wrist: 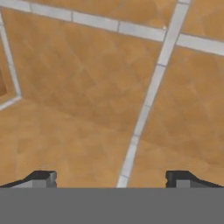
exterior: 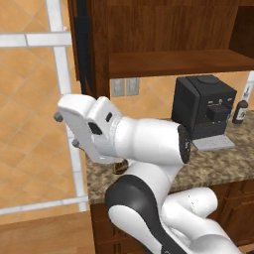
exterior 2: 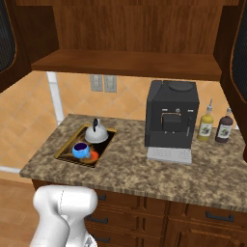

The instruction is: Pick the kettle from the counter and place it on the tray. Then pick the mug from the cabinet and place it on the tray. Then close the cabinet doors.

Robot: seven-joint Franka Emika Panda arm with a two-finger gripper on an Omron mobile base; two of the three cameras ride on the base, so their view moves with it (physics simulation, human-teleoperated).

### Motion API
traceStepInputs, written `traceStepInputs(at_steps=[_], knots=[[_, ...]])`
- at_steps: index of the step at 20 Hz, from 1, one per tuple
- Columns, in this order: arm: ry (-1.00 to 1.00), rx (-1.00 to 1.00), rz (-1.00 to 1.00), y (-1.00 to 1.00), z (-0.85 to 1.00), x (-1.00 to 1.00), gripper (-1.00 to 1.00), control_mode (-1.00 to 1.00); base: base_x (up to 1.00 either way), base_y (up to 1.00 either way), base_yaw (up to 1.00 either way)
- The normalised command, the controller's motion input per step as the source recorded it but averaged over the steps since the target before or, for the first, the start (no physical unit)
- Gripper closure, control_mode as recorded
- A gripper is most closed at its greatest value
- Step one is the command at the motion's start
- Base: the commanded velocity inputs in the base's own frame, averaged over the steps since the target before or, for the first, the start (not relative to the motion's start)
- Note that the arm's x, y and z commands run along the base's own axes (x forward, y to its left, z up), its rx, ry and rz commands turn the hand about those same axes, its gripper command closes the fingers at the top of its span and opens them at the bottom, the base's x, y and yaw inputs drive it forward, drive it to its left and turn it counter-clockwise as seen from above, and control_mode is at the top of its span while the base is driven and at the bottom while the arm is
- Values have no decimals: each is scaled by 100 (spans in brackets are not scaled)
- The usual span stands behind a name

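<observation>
The silver kettle (exterior 2: 96, 133) and the blue mug (exterior 2: 80, 150) both stand on the yellow-rimmed tray (exterior 2: 65, 148) at the left end of the granite counter (exterior 2: 130, 169). Above, the cabinet (exterior 2: 130, 62) is open and its shelf is bare. Its left door (exterior 2: 6, 43) and right door (exterior 2: 240, 48) are swung outward. In the left base view the left door (exterior: 83, 49) is edge-on above the arm's hand. My gripper (wrist: 111, 178) is open with nothing between its fingertips (wrist: 43, 177), and it faces orange tiles away from the counter.
A black coffee machine (exterior 2: 171, 116) stands right of the tray, with a yellow bottle (exterior 2: 206, 126) and a dark bottle (exterior 2: 223, 126) beside it. Dark wooden drawers (exterior 2: 193, 217) run under the counter. The arm's bulk (exterior: 144, 144) is in front of the counter's left end.
</observation>
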Motion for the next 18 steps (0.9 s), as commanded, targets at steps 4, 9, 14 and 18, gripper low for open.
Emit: traceStepInputs(at_steps=[4, 9, 14, 18], knots=[[0, 0, -22, 9, 0, 52, -100, -100, 0, 0, 0], [2, 0, -26, -13, 0, 41, -100, -100, 0, 0, 0], [2, 0, -28, -42, 2, 35, -100, -100, 0, 0, 0], [6, 0, -23, -65, 0, 28, -100, -100, 0, 0, 0]])
